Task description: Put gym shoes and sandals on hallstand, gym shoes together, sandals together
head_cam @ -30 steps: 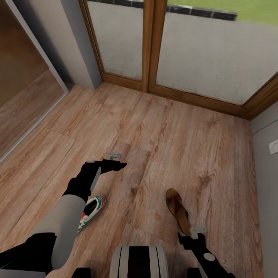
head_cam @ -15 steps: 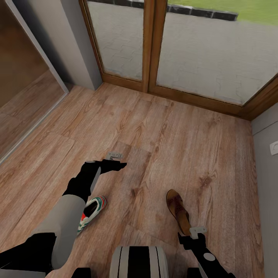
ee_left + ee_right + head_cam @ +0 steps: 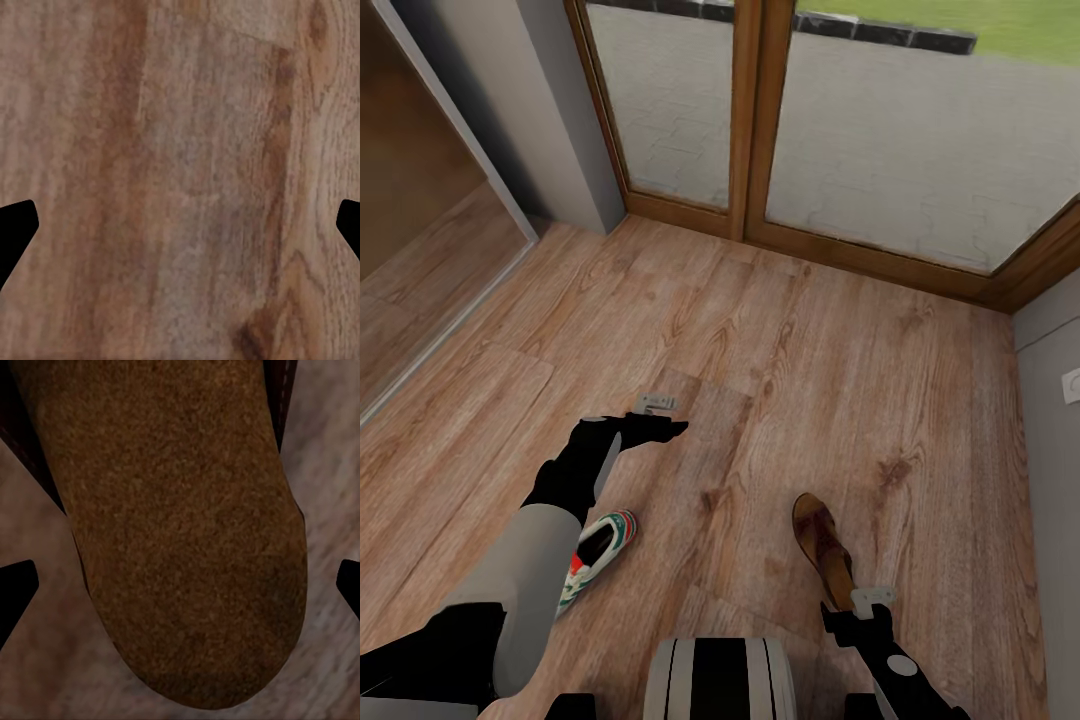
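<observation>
One white gym shoe (image 3: 598, 552) with green and red trim lies on the wood-plank corridor floor (image 3: 840, 380), partly behind my left forearm. One brown sandal (image 3: 822, 548) lies to the right, its heel end just under my right gripper (image 3: 857, 605). The right wrist view has the tan footbed of the sandal (image 3: 172, 525) between the right gripper's (image 3: 180, 592) wide-apart fingertips (image 3: 15, 592); that gripper is open above it. My left gripper (image 3: 665, 415) hovers open over bare planks (image 3: 180, 180), ahead of the gym shoe. The hallstand, the second gym shoe and the second sandal are out of view.
Glass doors in a brown wooden frame (image 3: 745, 120) close off the far end of the corridor. A mirrored sliding door (image 3: 420, 200) runs along the left. A grey wall (image 3: 1050, 420) with a white socket (image 3: 1072, 382) bounds the right. My base (image 3: 718, 680) sits at the bottom.
The whole picture has shifted slightly, so the camera moved; the shoe and the sandal sit a little lower in the view. Both arms keep their pose.
</observation>
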Available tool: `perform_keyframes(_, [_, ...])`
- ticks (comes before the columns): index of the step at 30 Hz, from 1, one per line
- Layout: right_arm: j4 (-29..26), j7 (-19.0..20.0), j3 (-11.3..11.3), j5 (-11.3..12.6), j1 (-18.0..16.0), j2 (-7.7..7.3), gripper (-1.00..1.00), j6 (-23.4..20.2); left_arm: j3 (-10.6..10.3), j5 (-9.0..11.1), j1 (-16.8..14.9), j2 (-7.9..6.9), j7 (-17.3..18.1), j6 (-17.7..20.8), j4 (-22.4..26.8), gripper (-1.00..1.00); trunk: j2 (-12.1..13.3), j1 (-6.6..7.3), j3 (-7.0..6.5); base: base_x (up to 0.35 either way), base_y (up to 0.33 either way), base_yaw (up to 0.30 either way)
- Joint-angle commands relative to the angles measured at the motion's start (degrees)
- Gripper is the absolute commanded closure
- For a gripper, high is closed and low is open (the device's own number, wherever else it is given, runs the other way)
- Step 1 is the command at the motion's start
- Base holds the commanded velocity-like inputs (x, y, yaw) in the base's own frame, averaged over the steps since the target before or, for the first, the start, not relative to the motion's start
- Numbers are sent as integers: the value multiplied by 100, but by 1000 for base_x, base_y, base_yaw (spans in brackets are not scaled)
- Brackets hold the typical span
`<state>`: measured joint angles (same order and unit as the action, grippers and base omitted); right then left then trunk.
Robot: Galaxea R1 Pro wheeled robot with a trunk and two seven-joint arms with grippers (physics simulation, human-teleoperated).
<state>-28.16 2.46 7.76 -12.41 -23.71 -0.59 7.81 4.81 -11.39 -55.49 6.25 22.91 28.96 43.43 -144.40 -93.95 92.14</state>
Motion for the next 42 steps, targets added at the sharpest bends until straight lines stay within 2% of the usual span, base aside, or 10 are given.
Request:
perform_keyframes(1, [3, 26, 41, -60, -2, 3, -100, 22, 38, -59, -3, 10, 56, 22, 7, -100, -1, 1, 3, 2, 1, 0])
perform_keyframes(18, [3, 33, 43, -58, -2, 5, -100, 12, 38, -63, -2, 11, 56, 22, 7, -100, -1, 1, 3, 0, 0, 0])
perform_keyframes(19, [3, 33, 42, -59, -2, 6, 100, 11, 38, -64, -3, 11, 56, 22, 7, -100, -1, 1, 3, 0, 0, 0])
perform_keyframes(42, [3, 35, 44, -60, -2, 6, 100, 19, 36, -65, -1, 9, 48, 13, 7, -100, -1, 1, 3, 0, 0, 0])
